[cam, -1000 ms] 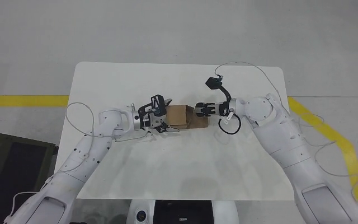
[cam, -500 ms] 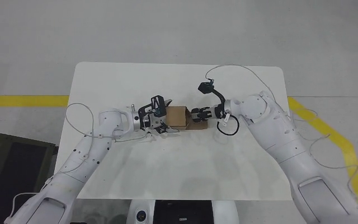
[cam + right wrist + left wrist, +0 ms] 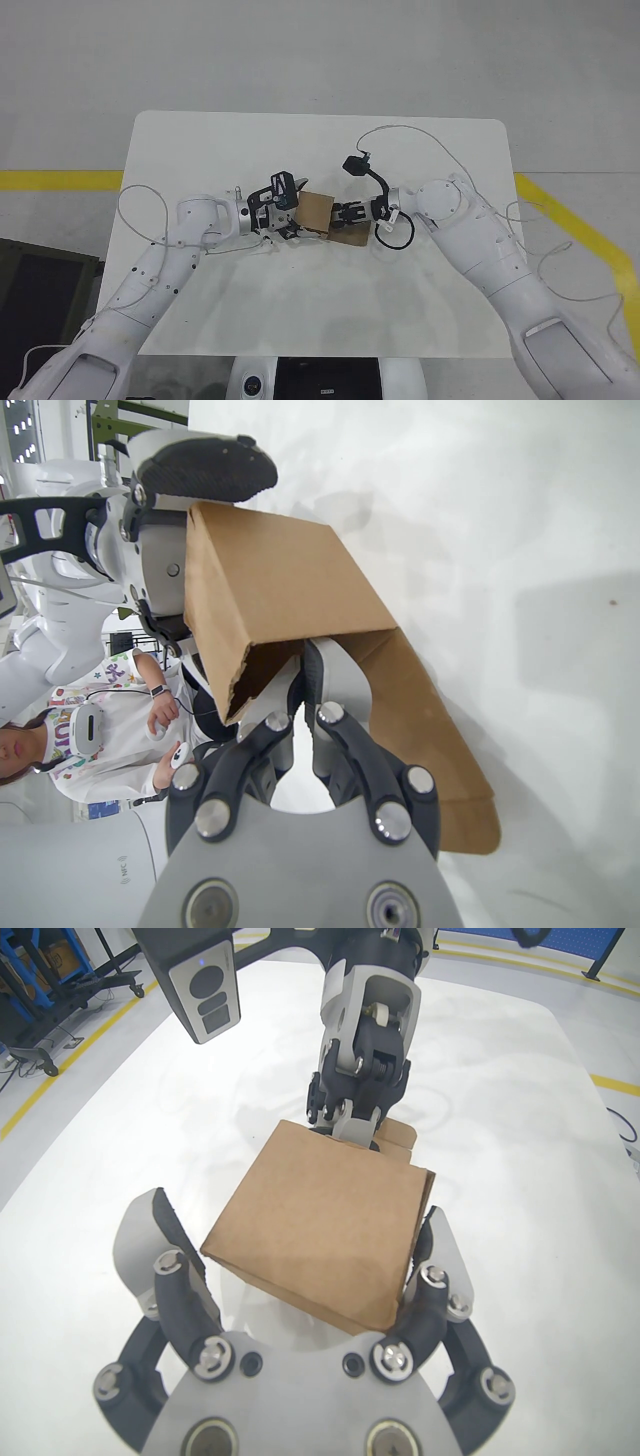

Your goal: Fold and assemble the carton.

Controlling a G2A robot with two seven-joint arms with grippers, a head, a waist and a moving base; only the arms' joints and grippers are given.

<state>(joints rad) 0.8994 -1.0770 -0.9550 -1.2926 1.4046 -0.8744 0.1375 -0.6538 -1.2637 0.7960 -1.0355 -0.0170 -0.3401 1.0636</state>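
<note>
The carton (image 3: 318, 212) is held in the air above the middle of the white tabletop (image 3: 320, 140), squarely between the two arms, its long axis running from one gripper to the other. The left gripper (image 3: 289, 213) clasps the closed end, one finger laid against each side wall, and the box appears tipped up slightly on that side. At the opposite, open end the right gripper (image 3: 345, 213) has its fingers drawn tightly together, with nothing visible between them. The right wrist view shows their tips poked just inside the mouth of the carton (image 3: 280, 590), under its upper wall. A long loose flap (image 3: 425, 750) runs out from that mouth above the tabletop, beside the right gripper (image 3: 304, 660) and pointing back toward the right arm. The right arm is therefore the nearer one to the unfolded end, and the flap lies to one side of its fingers, not ahead of them. The next fold probably depends on the left gripper (image 3: 295, 1218) bracing the carton (image 3: 320, 1228) while the right works across that opening.
</note>
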